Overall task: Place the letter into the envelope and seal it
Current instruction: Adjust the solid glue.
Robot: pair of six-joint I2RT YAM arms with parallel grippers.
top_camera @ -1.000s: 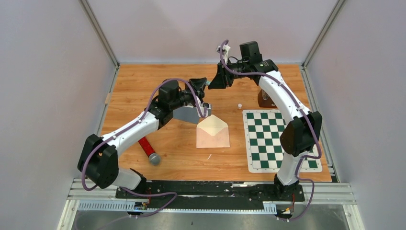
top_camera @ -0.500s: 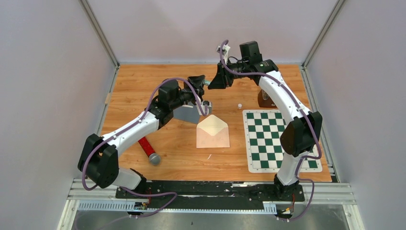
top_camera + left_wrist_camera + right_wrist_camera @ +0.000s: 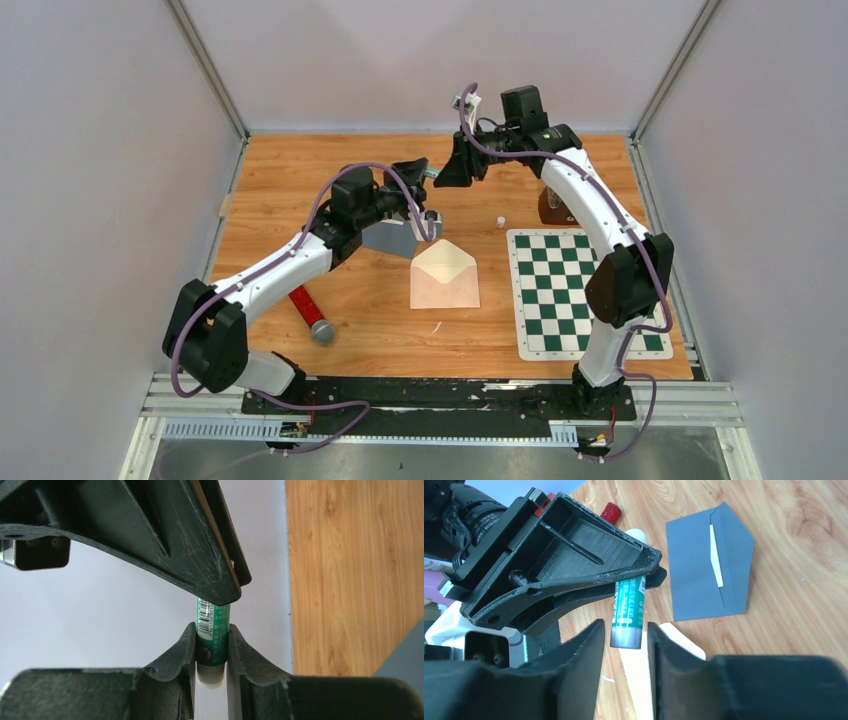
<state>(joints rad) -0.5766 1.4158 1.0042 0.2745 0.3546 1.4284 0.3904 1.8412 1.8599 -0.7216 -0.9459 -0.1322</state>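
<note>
A cream envelope (image 3: 445, 282) lies flat mid-table with its flap open and pointing to the back. A grey folded sheet (image 3: 388, 240) lies just left of it, partly under my left arm; it also shows in the right wrist view (image 3: 696, 575). My left gripper (image 3: 424, 172) is shut on a green glue stick (image 3: 213, 630), held in the air behind the envelope. My right gripper (image 3: 624, 627) is open, its fingers either side of the stick's grey end (image 3: 627, 636) with a small gap. The two grippers meet tip to tip.
A green-and-white chessboard mat (image 3: 580, 292) lies at the right. A red cylinder with a grey end (image 3: 310, 312) lies at the front left. A brown object (image 3: 552, 208) and a small white piece (image 3: 500, 221) sit behind the mat. Enclosure walls surround the table.
My left gripper has moved slightly at the same height with the glue stick. The right arm, envelope and sheet have not moved.
</note>
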